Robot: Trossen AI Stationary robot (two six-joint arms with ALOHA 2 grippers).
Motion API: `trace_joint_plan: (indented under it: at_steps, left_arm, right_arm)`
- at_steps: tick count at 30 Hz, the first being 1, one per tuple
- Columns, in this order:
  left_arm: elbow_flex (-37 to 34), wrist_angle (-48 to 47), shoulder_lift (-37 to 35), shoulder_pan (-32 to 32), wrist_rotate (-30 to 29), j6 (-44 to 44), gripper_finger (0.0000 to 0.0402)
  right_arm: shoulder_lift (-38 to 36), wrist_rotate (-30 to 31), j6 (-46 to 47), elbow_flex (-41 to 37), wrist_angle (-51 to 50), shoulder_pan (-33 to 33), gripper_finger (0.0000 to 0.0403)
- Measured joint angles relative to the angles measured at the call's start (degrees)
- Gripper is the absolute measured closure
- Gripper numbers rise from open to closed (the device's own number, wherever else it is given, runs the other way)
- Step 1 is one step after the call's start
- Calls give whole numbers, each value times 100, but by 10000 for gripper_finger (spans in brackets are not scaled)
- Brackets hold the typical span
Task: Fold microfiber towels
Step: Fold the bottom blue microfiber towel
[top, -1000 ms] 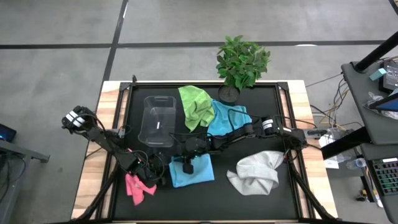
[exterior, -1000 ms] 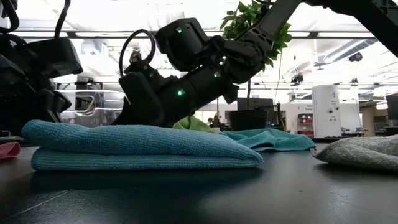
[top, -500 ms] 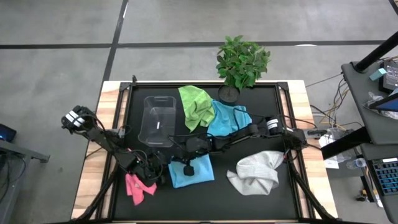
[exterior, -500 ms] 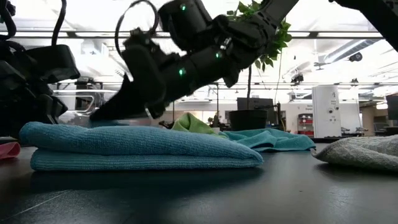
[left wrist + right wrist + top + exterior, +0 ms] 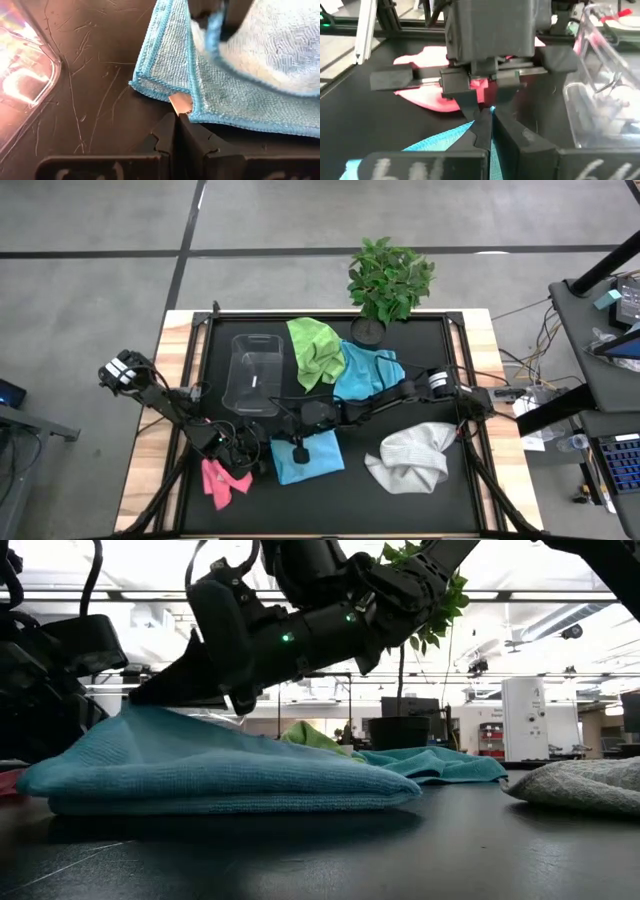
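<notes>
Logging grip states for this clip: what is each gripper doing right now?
Left gripper: shut on a corner of the folded light blue towel.
Right gripper: shut on the same towel's top layer, lifting it.

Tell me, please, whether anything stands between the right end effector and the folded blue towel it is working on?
Nothing visible does. The right end effector is shut on the folded blue towel, pinching its top layer up at the edge. The left end effector, shut, sits at that towel's corner.
</notes>
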Motion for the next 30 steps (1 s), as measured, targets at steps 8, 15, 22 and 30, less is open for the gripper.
trace_joint_plan:
  at_steps: [8,15,22,30]
  left_arm:
    - [-7,2,2,0,-17,-8,391]
    - [-9,22,2,0,-20,-9,391]
    - [65,-22,-38,2,92,-11,391]
    - [202,-68,-109,2,456,-11,391]
  right_arm:
    - [282,458,66,0,129,-4,394]
    - [379,779,187,-3,183,-2,394]
    - [370,693,278,-2,153,-4,382]
    - [316,584,495,-2,77,-15,318]
